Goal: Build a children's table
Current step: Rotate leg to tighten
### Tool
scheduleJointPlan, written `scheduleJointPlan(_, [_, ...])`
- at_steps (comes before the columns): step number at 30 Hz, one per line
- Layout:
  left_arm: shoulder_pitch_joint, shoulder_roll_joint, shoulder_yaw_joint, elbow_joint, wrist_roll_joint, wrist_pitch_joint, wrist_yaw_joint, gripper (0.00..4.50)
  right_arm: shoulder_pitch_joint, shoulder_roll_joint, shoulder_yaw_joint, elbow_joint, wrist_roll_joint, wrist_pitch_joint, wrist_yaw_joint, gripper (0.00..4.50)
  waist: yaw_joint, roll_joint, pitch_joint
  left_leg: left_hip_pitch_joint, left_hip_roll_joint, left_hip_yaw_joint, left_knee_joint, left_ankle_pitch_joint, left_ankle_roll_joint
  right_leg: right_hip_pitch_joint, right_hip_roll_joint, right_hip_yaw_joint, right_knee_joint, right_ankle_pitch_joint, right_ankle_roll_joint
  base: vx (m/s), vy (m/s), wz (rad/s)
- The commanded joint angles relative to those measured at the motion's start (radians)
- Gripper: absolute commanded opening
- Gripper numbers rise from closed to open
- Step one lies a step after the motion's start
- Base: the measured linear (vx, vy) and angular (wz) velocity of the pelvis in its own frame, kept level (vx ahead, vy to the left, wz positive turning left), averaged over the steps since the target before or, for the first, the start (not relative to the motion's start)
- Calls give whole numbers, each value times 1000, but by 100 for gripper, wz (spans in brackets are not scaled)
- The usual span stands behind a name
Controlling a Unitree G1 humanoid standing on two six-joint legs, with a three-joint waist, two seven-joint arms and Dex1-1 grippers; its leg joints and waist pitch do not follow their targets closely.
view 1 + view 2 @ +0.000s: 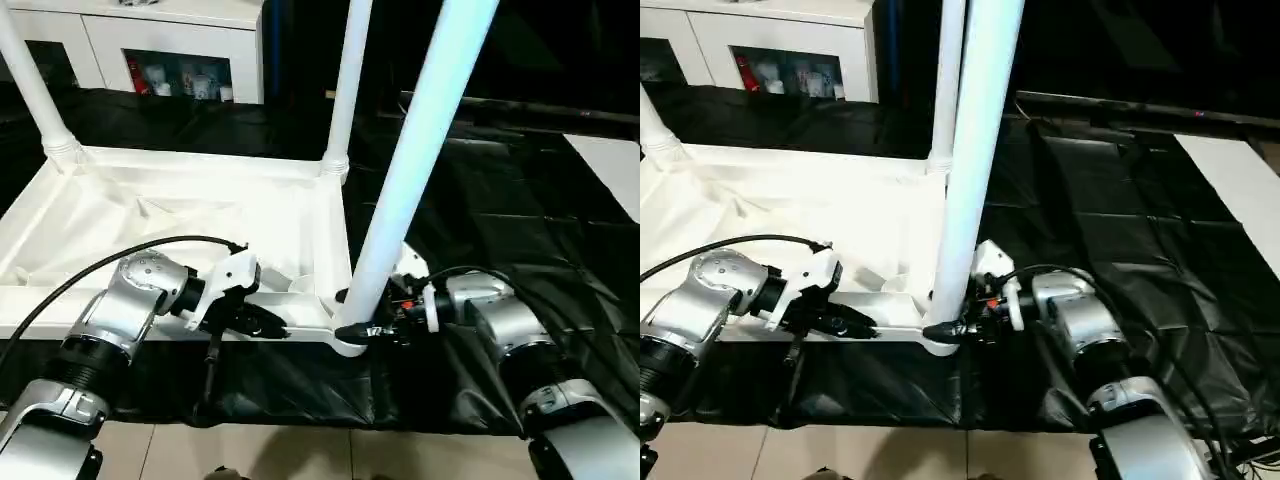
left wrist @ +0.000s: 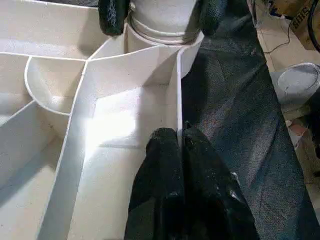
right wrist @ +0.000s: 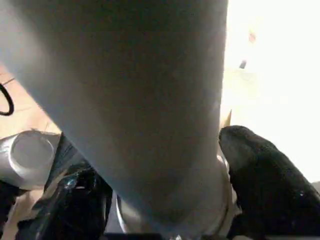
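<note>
Leg (image 1: 415,165) upright, seemingly seated, in near corner socket (image 1: 348,343); right gripper (image 1: 378,328) clasping its base, left gripper (image 2: 177,142) pinching tabletop (image 1: 180,215) rim.

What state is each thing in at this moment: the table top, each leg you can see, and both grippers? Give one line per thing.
Table top: upside down on the black-covered work table, ribs facing up.
Near leg: standing in the near corner socket, leaning slightly.
Far right leg: upright in its socket.
Far left leg: seated in its socket.
Left gripper: shut on the top's near rim.
Right gripper: shut on the near leg's base.
</note>
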Motion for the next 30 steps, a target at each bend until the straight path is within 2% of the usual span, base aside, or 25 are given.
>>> scheduleJointPlan(1, [-1,-8,-21,-15,0,2,-11,0,25,6,23,-26,2,16,3,301,4,14,-61,13,34,-10,-73,-247,3,41,-51,45,-65,-242,-227,0,0,0])
scheduleJointPlan(3, [0,-10,-21,-16,4,4,5,0,34,12,18,-37,9,22,-5,281,4,11,-62,12,34,-10,-73,-243,4,42,-51,45,-64,-231,-230,0,0,0])
scheduleJointPlan(4, [0,-14,-20,-15,9,3,22,0,43,17,10,-43,13,22,-20,271,5,19,-62,13,34,-10,-73,-243,2,42,-51,45,-64,-223,-233,0,0,0])
scheduleJointPlan(6, [1,-17,-16,-16,7,7,30,0,50,22,2,-47,16,19,-40,263,6,15,-61,14,34,-10,-74,-257,-1,41,-51,45,-66,-237,-230,0,0,0])
scheduleJointPlan(7, [0,-23,-11,-16,11,15,55,0,57,28,-9,-55,24,23,-61,260,6,17,-59,15,34,-11,-76,-273,-5,39,-50,45,-69,-258,-227,0,0,0])
scheduleJointPlan(8, [-7,-44,1,-15,19,40,113,0,70,48,-36,-65,31,18,-129,258,5,12,-59,16,34,-11,-75,-282,-8,39,-51,45,-70,-273,-224,0,0,0])
scheduleJointPlan(9, [-12,-58,9,-12,27,52,157,0,76,61,-53,-68,34,13,-173,256,4,11,-57,17,34,-11,-77,-292,-12,37,-52,46,-73,-291,-220,0,0,0])
scheduleJointPlan(10, [-18,-76,16,-11,37,66,206,0,82,76,-72,-68,36,4,-224,256,2,10,-55,21,31,-15,-77,-326,-24,33,-57,47,-83,-368,-198,0,0,0])
scheduleJointPlan(11, [-23,-100,23,-16,42,91,256,0,85,103,-100,-55,30,-14,-319,255,-1,5,-54,20,32,-16,-78,-327,-29,32,-58,47,-86,-392,-187,0,0,0])
scheduleJointPlan(12, [-25,-110,26,-18,44,101,277,0,85,115,-111,-48,28,-22,-360,255,-4,8,-54,20,31,-21,-79,-334,-38,31,-58,46,-87,-428,-172,0,0,0])
scheduleJointPlan(13, [-34,-139,32,-18,59,115,340,0,83,143,-130,-32,17,-35,-456,254,-9,11,-54,20,30,-23,-81,-344,-43,30,-57,45,-91,-447,-160,0,0,0])
scheduleJointPlan(15, [-43,-179,37,-20,70,136,410,0,77,180,-151,-6,8,-36,-573,253,-12,10,-54,20,28,-24,-80,-350,-42,29,-57,44,-95,-461,-151,0,0,0])
scheduleJointPlan(19, [-64,-267,47,-10,70,163,520,0,39,267,-164,64,-14,-48,-770,252,-24,10,-56,16,24,-23,-78,-341,-35,29,-53,44,-96,-437,-150,0,0,0])
scheduleJointPlan(20, [-66,-282,42,-10,71,168,532,0,25,292,-167,78,-19,-51,-820,252,-23,15,-58,16,24,-23,-78,-335,-33,30,-53,44,-95,-427,-150,0,0,0])
scheduleJointPlan(21, [-67,-293,35,-10,70,170,531,0,5,321,-178,99,-9,-41,-860,252,-26,11,-58,15,24,-20,-77,-327,-29,29,-52,45,-94,-401,-154,0,0,0])
scheduleJointPlan(23, [-70,-296,18,-3,77,167,520,0,-20,356,-184,118,-3,-45,-889,252,-32,12,-60,8,23,-23,-79,-314,-26,35,-51,43,-89,-382,-157,0,0,0])
scheduleJointPlan(24, [-70,-294,13,0,83,166,514,0,-26,365,-183,121,-8,-52,-894,252,-32,15,-61,10,23,-21,-78,-304,-23,34,-49,44,-88,-353,-161,0,0,0])
scheduleJointPlan(26, [-68,-282,2,2,102,169,511,0,-31,385,-181,121,-20,-71,-899,307,-33,14,-62,8,23,-18,-77,-284,-15,37,-47,46,-81,-293,-176,0,0,0])
scheduleJointPlan(27, [-68,-280,1,1,103,170,509,0,-30,385,-182,120,-19,-72,-897,307,-33,14,-62,8,23,-18,-77,-284,-15,37,-47,46,-81,-293,-176,0,0,0])
scheduleJointPlan(28, [-62,-263,-4,-4,110,176,490,0,-23,383,-186,108,-12,-74,-878,331,-32,19,-63,9,24,-18,-77,-268,-9,39,-48,46,-77,-260,-187,0,0,0])
scheduleJointPlan(30, [-56,-242,-7,-6,112,179,470,0,-16,367,-182,98,-7,-78,-855,331,-35,20,-63,5,23,-18,-78,-266,-7,43,-46,45,-76,-246,-191,0,0,0])
